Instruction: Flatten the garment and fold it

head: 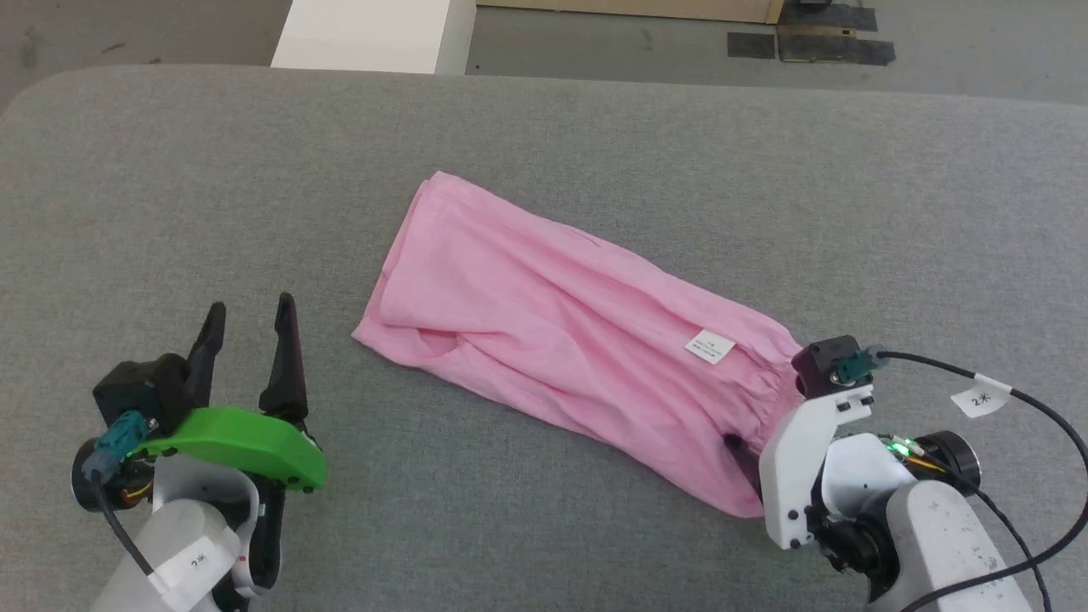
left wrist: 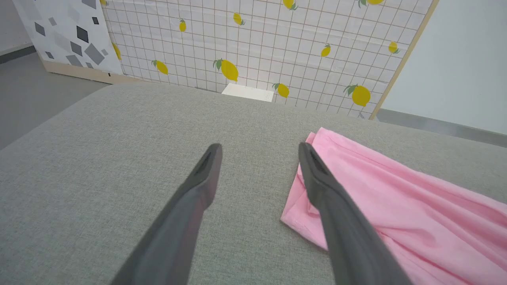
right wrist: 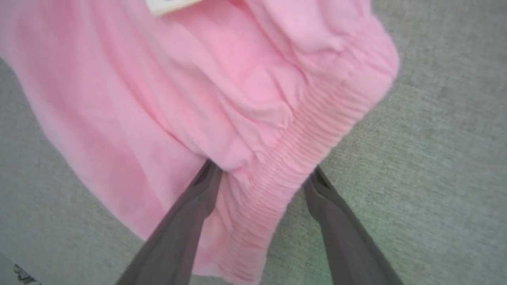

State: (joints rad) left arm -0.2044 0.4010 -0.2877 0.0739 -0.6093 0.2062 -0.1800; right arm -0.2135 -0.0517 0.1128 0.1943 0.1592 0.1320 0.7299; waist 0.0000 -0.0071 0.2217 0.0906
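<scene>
Garment [head: 544, 323] lies diagonally mid-tabletop [head: 595, 136], rumpled. My right gripper [right wrist: 261, 174] is spread, straddling the elastic waistband; one finger might be under the fabric, hard to tell. Left gripper [head: 252, 304] is spread too, near the hem. I'd pinch the waistband squarely near the label [head: 710, 346], then pull taut.

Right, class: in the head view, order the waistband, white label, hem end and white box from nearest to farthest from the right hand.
1. Waistband: straddled by the right hand.
2. White label: just beyond it.
3. Hem end: the garment's far left.
4. White box: past the table.
</scene>
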